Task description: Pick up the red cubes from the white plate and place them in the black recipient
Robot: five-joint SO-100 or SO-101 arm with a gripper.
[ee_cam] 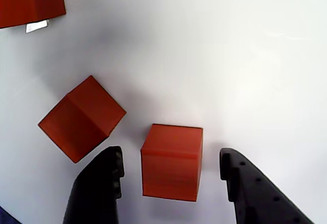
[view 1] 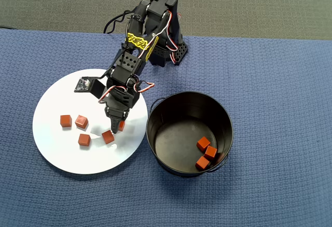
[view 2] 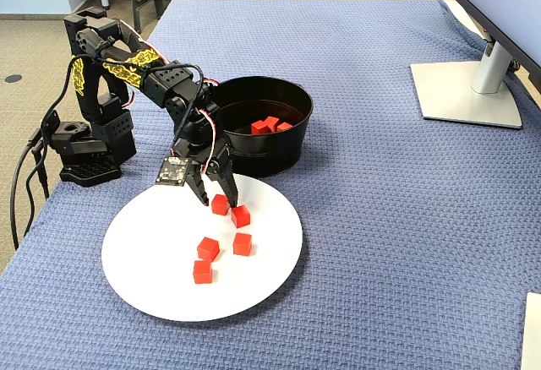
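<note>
Five red cubes on white plate; jaws straddle one.

Orange-red cubes with matte faces lie on a glossy white plate; more orange-red cubes sit in a black pot with a shiny dark bottom. The arm is black with a yellow patterned band; the gripper is black. The surface wears a blue woven-textured cloth.
</note>
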